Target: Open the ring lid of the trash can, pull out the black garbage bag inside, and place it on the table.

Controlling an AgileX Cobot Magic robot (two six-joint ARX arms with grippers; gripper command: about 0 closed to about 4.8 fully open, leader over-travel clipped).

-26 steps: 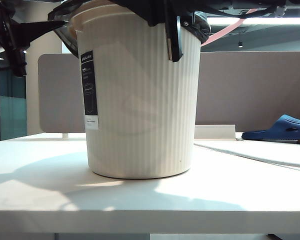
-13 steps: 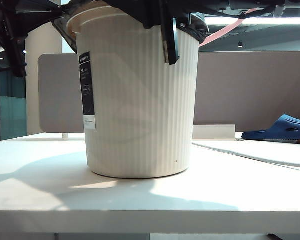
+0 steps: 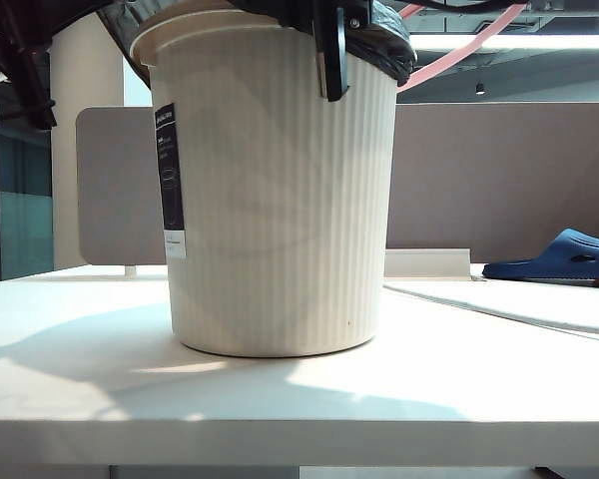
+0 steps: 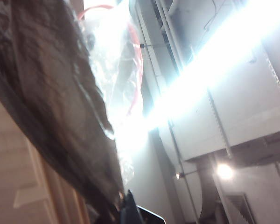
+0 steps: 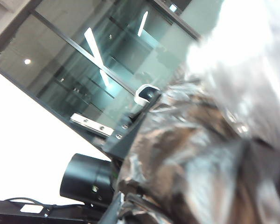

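The cream ribbed trash can (image 3: 270, 200) stands on the white table (image 3: 299, 399). The black garbage bag (image 3: 384, 45) bulges over the can's rim on both sides. The pink ring lid (image 3: 459, 50) slants up off the rim at the top right. One black finger (image 3: 331, 55) hangs over the can's front wall; I cannot tell which arm it belongs to. My left gripper (image 4: 128, 212) is shut on the bag's edge (image 4: 46, 93), beside the can's wall (image 4: 14, 186) and with the ring lid (image 4: 136, 70) beyond. My right gripper (image 5: 123, 205) is shut on crinkled bag plastic (image 5: 191, 154).
A grey-brown partition (image 3: 499, 180) runs behind the can. A blue slipper (image 3: 564, 257) lies at the far right of the table. Dark arm parts (image 3: 10, 60) hang at the upper left. The table's front edge is close to the camera.
The black finger on the can's front has risen and the bag's edge has come up with it. The left arm's dark links have lifted slightly at the top left.
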